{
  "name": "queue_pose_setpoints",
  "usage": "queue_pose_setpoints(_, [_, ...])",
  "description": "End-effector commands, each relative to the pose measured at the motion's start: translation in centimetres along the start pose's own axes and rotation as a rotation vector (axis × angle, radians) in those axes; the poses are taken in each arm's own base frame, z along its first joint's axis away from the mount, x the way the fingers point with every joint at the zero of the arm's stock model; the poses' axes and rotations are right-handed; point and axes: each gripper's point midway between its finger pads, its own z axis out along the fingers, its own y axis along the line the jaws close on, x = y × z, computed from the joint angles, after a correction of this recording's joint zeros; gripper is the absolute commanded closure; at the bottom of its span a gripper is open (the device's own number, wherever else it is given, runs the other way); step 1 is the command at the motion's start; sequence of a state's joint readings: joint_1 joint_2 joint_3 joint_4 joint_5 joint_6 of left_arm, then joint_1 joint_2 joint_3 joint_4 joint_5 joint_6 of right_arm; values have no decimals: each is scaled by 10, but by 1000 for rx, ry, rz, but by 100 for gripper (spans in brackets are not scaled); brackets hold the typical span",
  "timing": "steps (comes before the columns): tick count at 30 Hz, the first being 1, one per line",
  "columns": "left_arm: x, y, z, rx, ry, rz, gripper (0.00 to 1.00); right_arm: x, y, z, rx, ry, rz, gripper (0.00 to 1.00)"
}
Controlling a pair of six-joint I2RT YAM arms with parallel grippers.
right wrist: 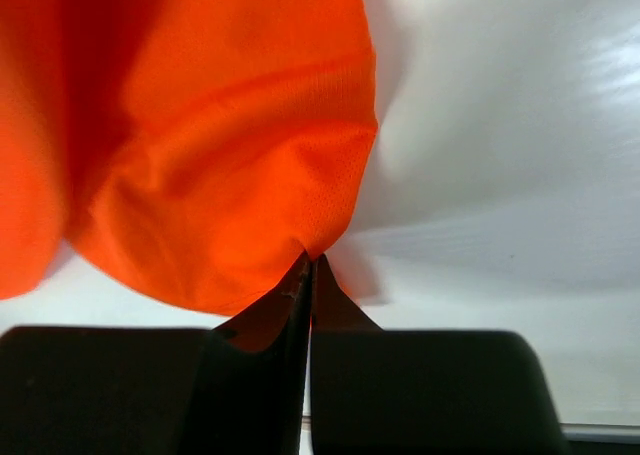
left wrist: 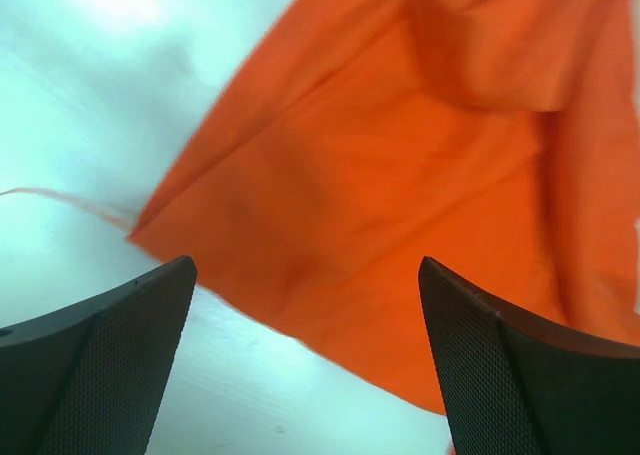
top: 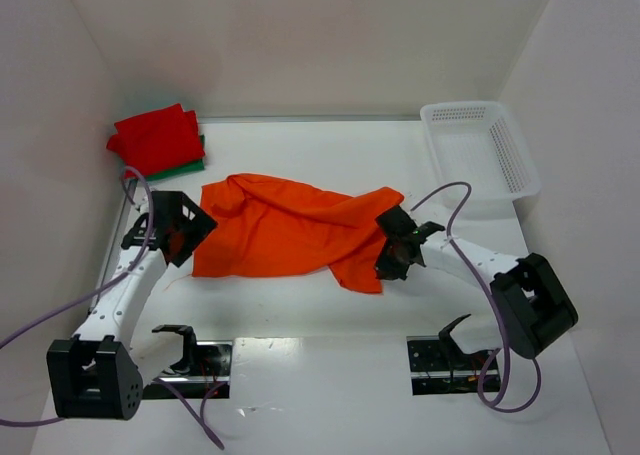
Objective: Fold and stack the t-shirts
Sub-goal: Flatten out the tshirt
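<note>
Fingers (right wrist: 250,375) of right gripper (right wrist: 308,270) clenched on orange t-shirt (right wrist: 220,155) hem, likely to spread it | left gripper (left wrist: 305,270) unclenched, shirt edge beneath.

Crumpled shirt (top: 285,237): mid-table, between my left gripper (top: 180,231) and right gripper (top: 393,261).
Folded shirts (top: 158,140): far-left corner, behind my left gripper.
Basket (top: 480,155): far right, behind my right gripper.

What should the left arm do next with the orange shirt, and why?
Probably lower the left end effector onto the left edge of the orange t-shirt and close on it. The right end effector is shut on the shirt's right edge, while the left one hangs open over the cloth, gripping nothing. The shirt lies crumpled, so spreading it flat likely needs both ends held.
</note>
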State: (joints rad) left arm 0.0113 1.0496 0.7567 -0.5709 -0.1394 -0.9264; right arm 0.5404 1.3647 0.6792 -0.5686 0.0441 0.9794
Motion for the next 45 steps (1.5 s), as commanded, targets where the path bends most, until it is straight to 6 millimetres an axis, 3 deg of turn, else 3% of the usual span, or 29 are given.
queue_pose_setpoints(1, [21,44,17,-167,4,-121,1,-52,23,-30,-79,-167,33,100])
queue_pose_setpoints(9, [32,61,32,-263,7,-152,4,-97,21,-56,-119,-277,48,100])
queue_pose_setpoints(14, [29,74,39,-339,-29,-133,4,-101,24,-59,-121,-285,17,100])
queue_pose_setpoints(20, [38,65,41,-283,20,-101,8,-112,28,-67,-143,-316,37,100])
queue_pose_setpoints(24, [43,50,29,-189,56,-65,11,-112,31,-67,-157,-314,36,100])
queue_pose_setpoints(28, [63,67,21,-190,66,-133,12,-113,34,-68,-171,-313,35,100])
queue_pose_setpoints(32, [64,65,15,-169,56,-152,9,-109,30,-76,-171,-312,44,100])
queue_pose_setpoints(34, [73,73,19,-219,94,-133,10,-108,27,-76,-167,-318,56,100])
queue_pose_setpoints(45, [76,81,39,-393,172,-74,21,-110,33,-77,-191,-320,82,100])
